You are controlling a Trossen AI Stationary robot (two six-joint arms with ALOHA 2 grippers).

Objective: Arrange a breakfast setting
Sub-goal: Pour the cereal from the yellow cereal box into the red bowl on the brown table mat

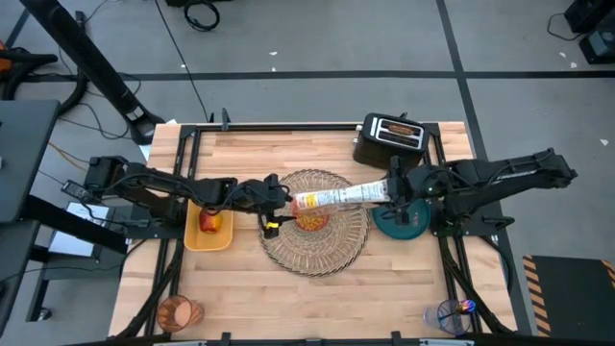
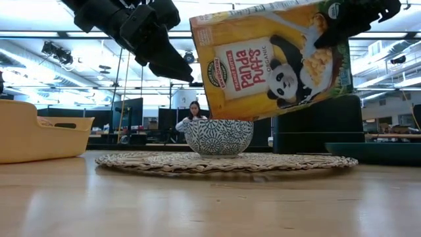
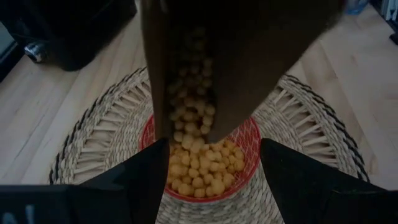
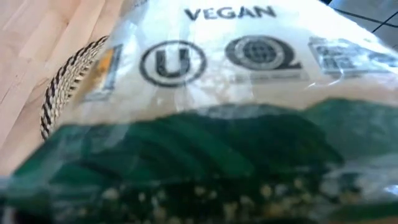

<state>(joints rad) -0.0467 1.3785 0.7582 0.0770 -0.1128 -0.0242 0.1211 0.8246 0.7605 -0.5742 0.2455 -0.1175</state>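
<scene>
1. Pouring is the step in hand, I judge: the cereal box hangs tipped over the bowl, and puffs lie heaped inside the bowl in the left wrist view, with more visible at the box's mouth above.
2. The bowl sits at the middle of the round woven placemat, which lies at the centre of the bench. Its outside is patterned blue-green in the low view and its rim is red in the left wrist view.
3. The box's long axis runs left to right across the bench, nearly level, and its open end points left and slightly down, directly above the bowl.
4. The right claw is clenched on the box's right end, the base, so the box stretches leftward from that claw toward the bowl.
5. The left claw hovers just left of the box's mouth, its fingers spread apart on either side of the bowl as that wrist view shows it, holding nothing.
6. The left arm is nearer the bowl and the right arm carries the box, so the coming move turns on the mouth staying over the bowl.
7. A teal plate rests to the right of the placemat, and an apple lies in a yellow tray to its left.
8. A toaster stands at the far right.
</scene>
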